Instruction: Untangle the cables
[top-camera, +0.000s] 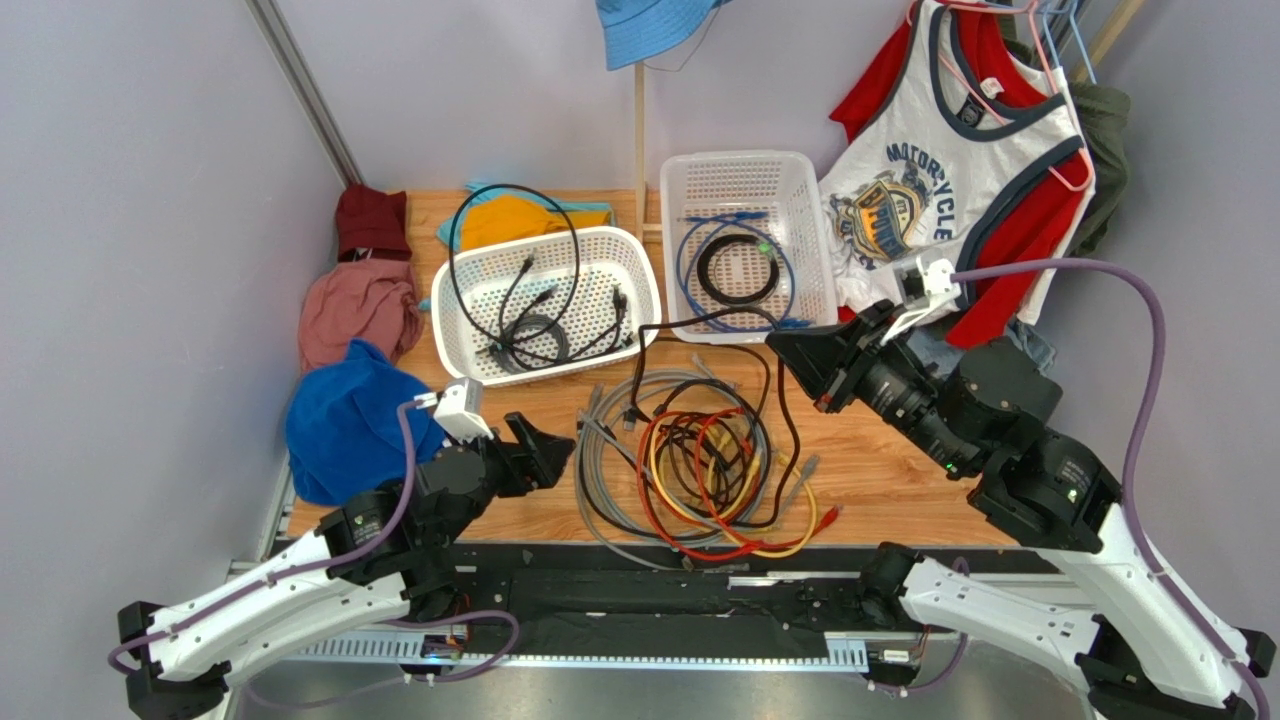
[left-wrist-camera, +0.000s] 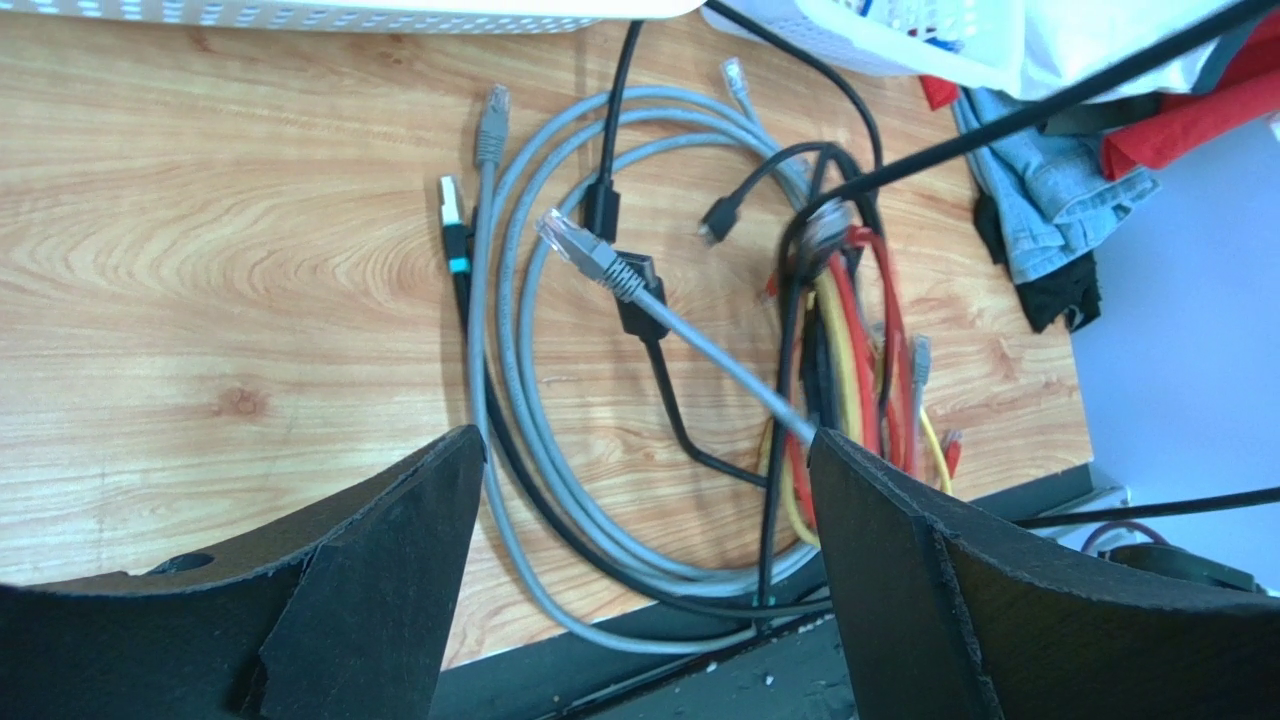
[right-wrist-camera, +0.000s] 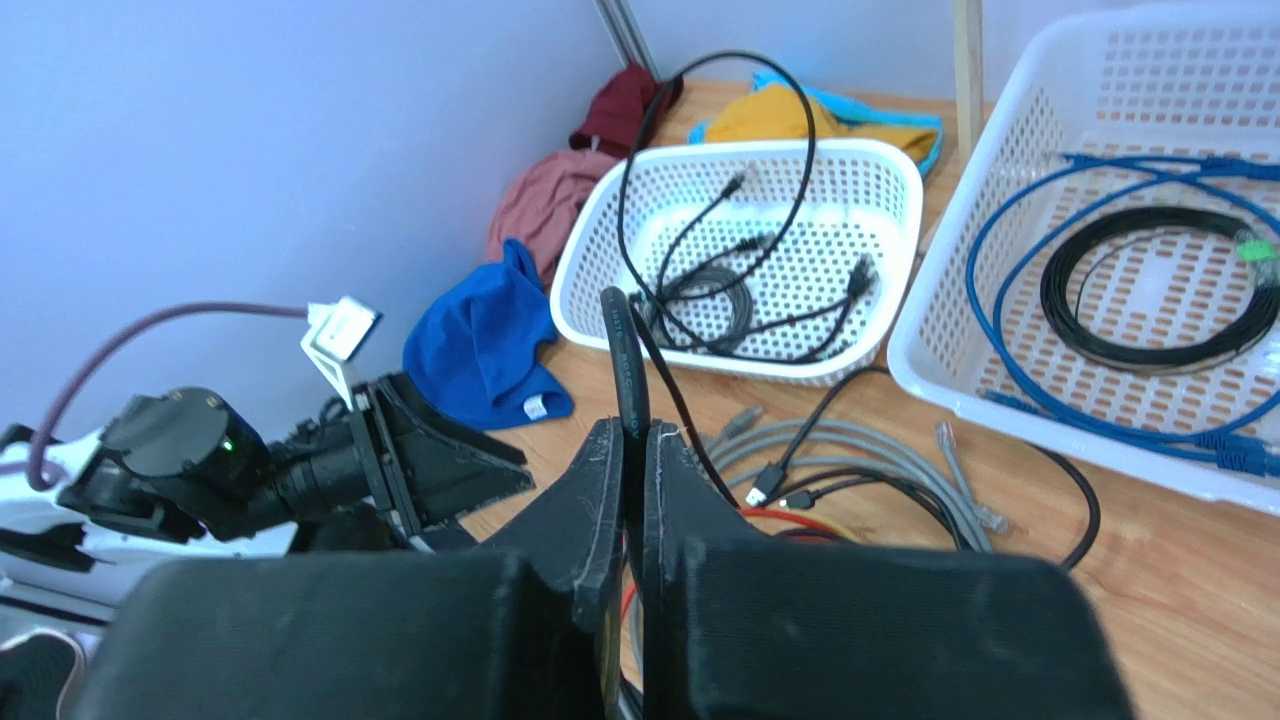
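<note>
The cables lie in a tangled pile on the wooden table: grey loops around black, red, orange and yellow cords. They also show in the left wrist view. My right gripper is shut on a black cable and holds it above the pile's far right. That cable runs loosely left from the gripper and then down into the pile. My left gripper is open and empty, low at the pile's left edge. In the left wrist view the grey loops lie between its fingers.
A white basket at back left holds black cables. A second white basket at back right holds a blue and a black coil. Blue cloth and pink cloth lie left. A jersey hangs right.
</note>
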